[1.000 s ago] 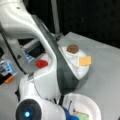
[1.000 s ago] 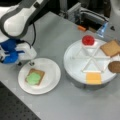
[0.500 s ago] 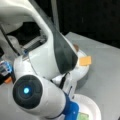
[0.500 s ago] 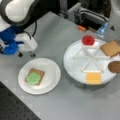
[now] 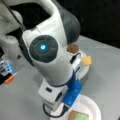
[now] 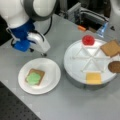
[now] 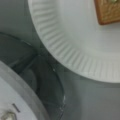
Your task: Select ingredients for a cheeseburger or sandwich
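White arm body blocks much of a front view, tool point(image 6: 43, 51) now above the table point(image 6: 60, 105) between paper plate point(image 6: 51, 80) and divided tray point(image 6: 75, 63); opening: fully open. Sandwich point(image 6: 34, 76), toast with lettuce, lies on plate. Tray holds tomato point(image 6: 88, 40), toast point(image 6: 110, 48), cheese point(image 6: 93, 78), patty point(image 6: 115, 67).

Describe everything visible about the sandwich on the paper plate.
The sandwich is a low stack of flat toy food: a brown toast square with a green lettuce piece lying on top, nothing over the lettuce. It lies flat, slightly left of centre on the white ribbed paper plate, its corners turned diagonally in a front view. Only the plate touches it. The gripper hangs above the plate's far edge, apart from it. The wrist view catches one toast corner.
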Controlling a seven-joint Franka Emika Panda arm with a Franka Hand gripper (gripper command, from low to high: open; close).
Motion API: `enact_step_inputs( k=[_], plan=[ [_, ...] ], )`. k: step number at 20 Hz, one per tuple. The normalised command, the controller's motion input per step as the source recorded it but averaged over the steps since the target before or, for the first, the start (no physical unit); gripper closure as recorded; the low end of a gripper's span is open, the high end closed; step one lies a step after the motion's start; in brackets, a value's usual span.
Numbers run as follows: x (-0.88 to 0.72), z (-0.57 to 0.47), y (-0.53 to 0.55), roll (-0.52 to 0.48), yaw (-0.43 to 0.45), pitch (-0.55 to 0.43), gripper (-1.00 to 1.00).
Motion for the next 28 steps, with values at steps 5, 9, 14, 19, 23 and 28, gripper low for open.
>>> enact_step_inputs(
  k=[5,9,14,19,23,28],
  plan=[
    [-0.96,-0.19,0.85,-0.391,-0.280,-0.240,-1.00],
    [-0.68,-0.31,0.59,-0.299,-0.202,-0.294,-1.00],
    [-0.43,-0.14,0.33,-0.125,0.050,-0.253,-1.00],
    [-0.28,-0.12,0.21,-0.033,0.125,-0.172,-1.00],
    [-0.23,-0.19,0.20,-0.059,0.131,-0.165,-1.00],
    [-0.17,-0.25,0.12,-0.154,0.163,-0.162,-1.00]
  ],
)
